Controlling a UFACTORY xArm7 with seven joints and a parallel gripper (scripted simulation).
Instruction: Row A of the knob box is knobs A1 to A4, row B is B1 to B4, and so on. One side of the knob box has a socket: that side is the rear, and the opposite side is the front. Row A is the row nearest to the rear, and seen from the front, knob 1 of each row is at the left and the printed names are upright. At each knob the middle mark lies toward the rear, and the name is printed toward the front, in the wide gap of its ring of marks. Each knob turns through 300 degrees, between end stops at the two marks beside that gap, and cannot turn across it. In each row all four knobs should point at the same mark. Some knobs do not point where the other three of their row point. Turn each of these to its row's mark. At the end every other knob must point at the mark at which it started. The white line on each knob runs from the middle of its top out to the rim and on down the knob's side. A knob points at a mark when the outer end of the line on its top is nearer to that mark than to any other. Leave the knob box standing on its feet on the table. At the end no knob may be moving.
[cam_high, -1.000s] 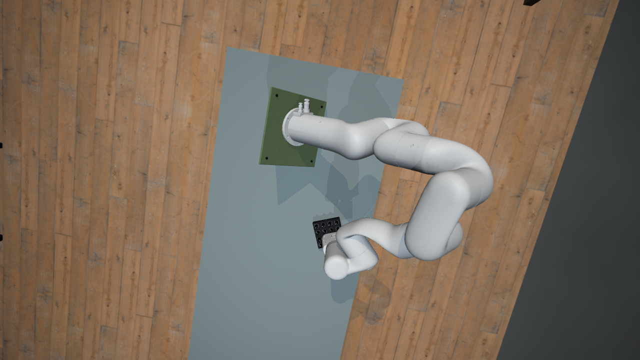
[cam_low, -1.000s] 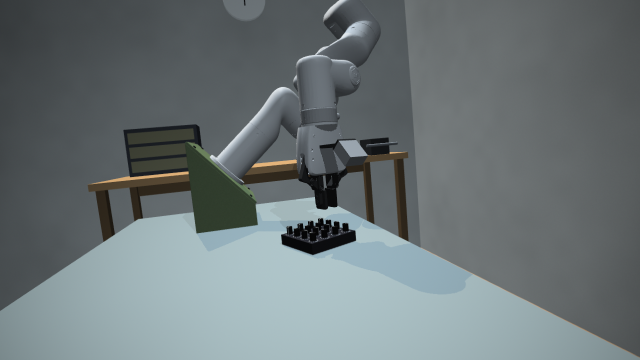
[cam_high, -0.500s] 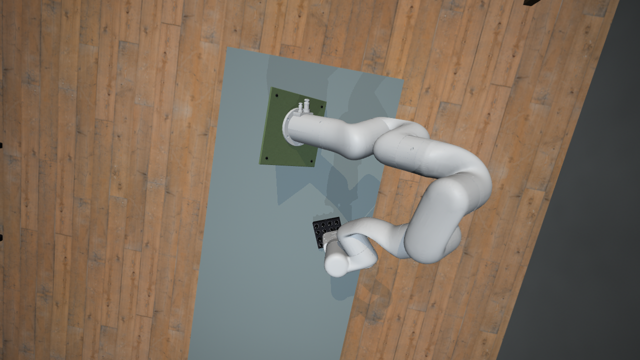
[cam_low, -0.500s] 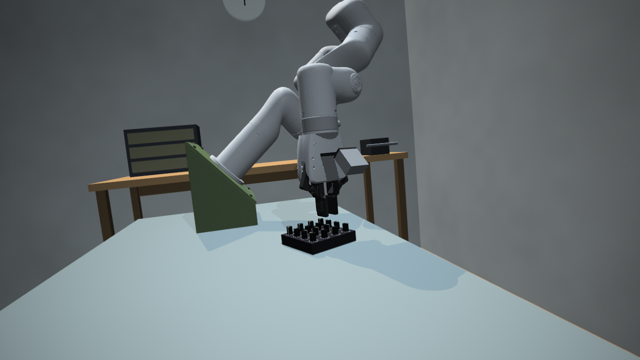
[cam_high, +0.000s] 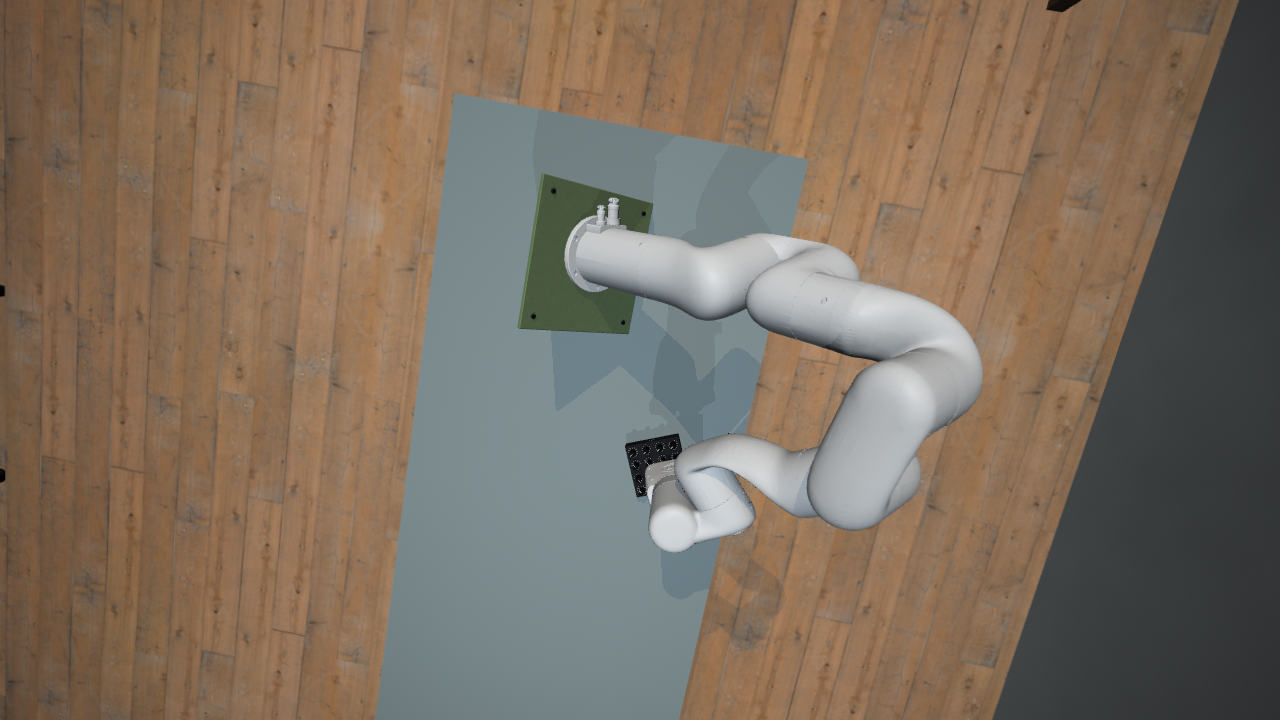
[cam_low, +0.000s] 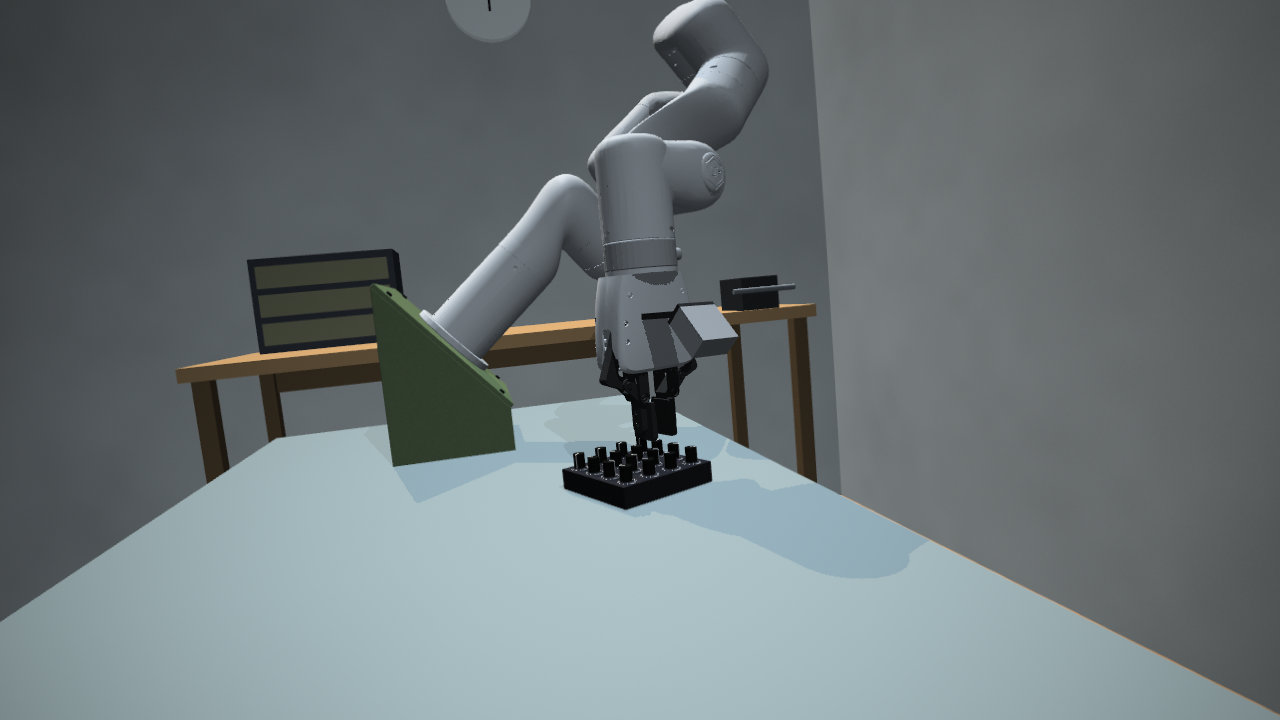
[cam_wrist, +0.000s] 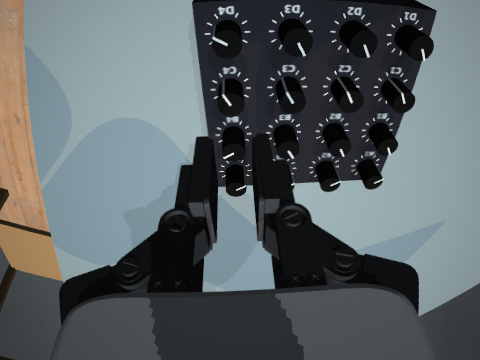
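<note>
Background furniture under a wall clock
Behind, on a wooden workbench, a dark-framed cabinet with three pale panels at one end; toward the other, a dark box with a grey rod along its side.

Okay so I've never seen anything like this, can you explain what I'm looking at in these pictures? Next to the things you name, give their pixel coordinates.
It's one white, many-jointed robot arm (cam_high: 868, 438) (cam_low: 632, 192), bolted to a green metal-looking base (cam_high: 559, 268) (cam_low: 443, 402). One picture looks down from above, one looks across the pale blue-grey table (cam_high: 501, 537) (cam_low: 447, 582), and one looks from the arm's wrist past its two black fingers. On the table sits a black box with sixteen round knobs (cam_high: 632, 474) (cam_low: 599, 488) (cam_wrist: 262, 60), each marked with a white line. The fingers stand a little apart, with nothing gripped between them.
</note>
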